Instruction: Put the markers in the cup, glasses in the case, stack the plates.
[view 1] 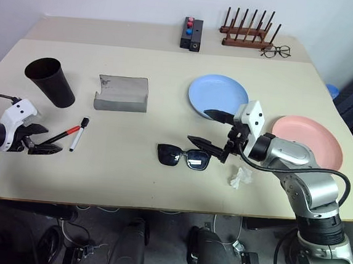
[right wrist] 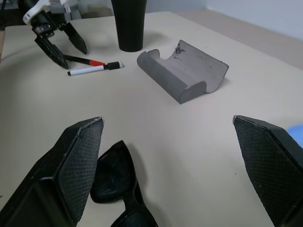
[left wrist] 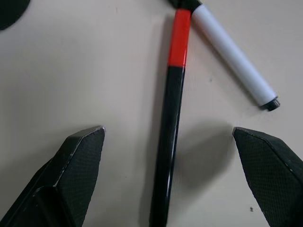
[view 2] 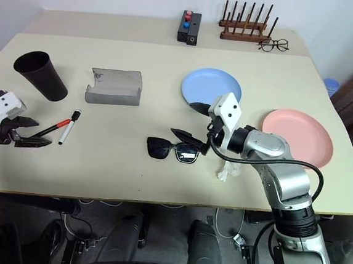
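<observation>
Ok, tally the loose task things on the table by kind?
Slim markers: 2, red-capped, white-barrelled
Round plates: 2, light blue, pink
Tall black cup: 1
Black sunglasses: 1
Grey soft case: 1
Total: 7

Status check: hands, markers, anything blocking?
Left hand open, straddling red-capped marker. Right hand open above sunglasses. White marker alongside, touching the red. Nothing blocking.

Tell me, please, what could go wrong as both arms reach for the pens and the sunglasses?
The open left hand straddles the black pen with the red band, whose tip touches the white-barrelled pen; closing may knock that one away. The open right hand hovers over the black sunglasses, and could push them along the beige table instead of gripping.
</observation>
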You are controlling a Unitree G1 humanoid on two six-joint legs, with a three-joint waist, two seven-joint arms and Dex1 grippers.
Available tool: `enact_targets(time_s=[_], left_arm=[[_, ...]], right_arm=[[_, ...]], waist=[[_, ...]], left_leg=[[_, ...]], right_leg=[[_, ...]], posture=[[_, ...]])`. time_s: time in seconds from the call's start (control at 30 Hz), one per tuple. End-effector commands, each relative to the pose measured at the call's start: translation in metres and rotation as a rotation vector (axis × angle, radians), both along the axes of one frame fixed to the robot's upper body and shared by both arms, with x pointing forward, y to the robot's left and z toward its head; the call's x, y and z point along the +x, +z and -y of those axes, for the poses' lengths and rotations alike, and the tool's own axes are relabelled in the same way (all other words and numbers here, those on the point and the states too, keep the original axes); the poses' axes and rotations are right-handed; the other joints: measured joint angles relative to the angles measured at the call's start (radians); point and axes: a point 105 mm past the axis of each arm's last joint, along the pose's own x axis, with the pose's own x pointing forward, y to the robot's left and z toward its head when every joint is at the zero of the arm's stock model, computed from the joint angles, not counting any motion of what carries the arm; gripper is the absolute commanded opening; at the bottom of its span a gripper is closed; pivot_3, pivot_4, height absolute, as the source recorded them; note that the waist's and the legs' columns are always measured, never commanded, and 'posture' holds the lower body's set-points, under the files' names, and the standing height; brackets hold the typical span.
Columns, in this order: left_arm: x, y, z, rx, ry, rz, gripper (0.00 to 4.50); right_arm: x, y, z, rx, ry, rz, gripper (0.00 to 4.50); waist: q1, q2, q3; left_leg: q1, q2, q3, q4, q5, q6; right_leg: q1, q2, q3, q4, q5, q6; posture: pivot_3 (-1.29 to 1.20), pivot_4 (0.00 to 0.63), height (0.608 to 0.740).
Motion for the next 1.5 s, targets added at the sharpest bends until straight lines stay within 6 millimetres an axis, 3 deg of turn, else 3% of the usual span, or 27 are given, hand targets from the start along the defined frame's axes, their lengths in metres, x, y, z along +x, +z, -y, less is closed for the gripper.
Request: enact_targets(time_s=[0.03,0.2,0.3,0.43,0.57,0.7,0.87,1.03,1.13,1.33,1.5], left_arm=[[0.001,-0.001,-0.004,0.024,0.001,-0.012,3.95],[0.0,-0.007,-0.001,0.0,-0.019,-0.045,1.73],[0.0,-0.006,0.0,-0.004,-0.02,-0.044,0.11],[-0.003,-0.002,-0.005,-0.019,0.018,-0.041,0.05],[0.003,0.019,-0.013,-0.178,0.234,0.045,0.05],[-0.035,0.012,-0.014,-0.106,0.256,-0.098,0.05],[-0.045,0.019,-0.003,-0.112,0.337,-0.087,0.05],[-0.056,0.016,-0.006,-0.083,0.385,-0.098,0.05],[-0.056,0.013,-0.008,-0.122,0.434,-0.096,1.23],[-0.05,0.015,-0.009,-0.084,0.428,-0.064,4.32],[-0.041,0.021,-0.002,-0.037,0.352,-0.054,4.42]], right_arm=[[-0.004,0.017,0.003,0.008,0.002,0.067,4.5],[-0.004,0.018,0.004,0.009,-0.003,0.064,4.5],[-0.004,0.018,0.004,0.007,-0.004,0.064,4.5],[-0.005,0.018,0.003,0.009,0.0,0.063,4.5],[-0.006,0.018,0.003,0.005,0.0,0.067,4.5],[-0.006,0.016,0.003,0.011,-0.001,0.062,4.5],[-0.005,0.014,0.001,0.015,0.014,0.057,4.5],[-0.004,0.014,-0.001,0.013,0.028,0.056,4.5],[-0.004,0.013,-0.001,0.014,0.033,0.055,4.5],[-0.004,0.013,0.0,0.018,0.033,0.051,4.5],[-0.005,0.013,-0.001,0.023,0.031,0.048,4.5]], waist=[[0.0,0.0,0.0],[0.0,0.0,0.0],[0.0,0.0,0.0],[-0.001,0.0,0.0],[-0.003,0.0,0.0],[-0.02,0.0,0.0],[-0.021,0.0,0.0],[-0.023,0.0,0.0],[-0.022,0.0,0.0],[-0.022,0.0,0.0],[-0.021,0.0,0.0]], left_leg=[[0.0,0.0,0.0,0.0,0.0,0.0],[0.0,0.0,0.0,0.001,0.0,0.0],[0.0,0.0,0.0,0.001,0.0,0.0],[0.001,0.0,0.0,0.001,0.0,0.0],[0.001,0.0,0.0,0.001,0.0,0.0],[0.001,0.0,-0.001,0.001,0.0,0.0],[0.002,0.0,-0.002,0.0,0.0,0.0],[0.002,0.0,-0.002,0.001,0.0,-0.001],[0.001,0.0,-0.002,0.0,0.0,-0.001],[0.001,0.0,-0.001,0.0,0.0,-0.001],[0.001,0.0,-0.001,0.0,0.0,-0.001]], right_leg=[[0.0,0.0,0.0,0.001,0.0,0.0],[0.0,0.0,0.0,0.001,0.0,0.0],[0.0,0.0,0.0,0.001,0.0,0.0],[0.0,0.0,0.0,0.002,0.0,0.0],[0.0,0.0,0.0,0.004,0.0,0.001],[-0.001,0.0,0.001,0.005,-0.001,0.002],[-0.001,0.0,0.0,0.007,-0.003,-0.001],[-0.001,-0.001,0.0,0.006,-0.003,-0.002],[-0.002,-0.001,0.0,0.007,-0.003,-0.002],[-0.002,-0.001,0.0,0.007,-0.003,-0.002],[-0.002,-0.001,0.0,0.006,-0.003,-0.002]], posture=[[0.0,0.15,0.74],[0.0,0.15,0.74],[0.0,0.15,0.74],[0.0,0.15,0.74],[0.0,0.15,0.74],[0.0,0.15,0.74],[0.0,0.15,0.74],[0.0,0.15,0.74],[0.0,0.15,0.74],[0.0,0.15,0.74],[0.0,0.15,0.74]])
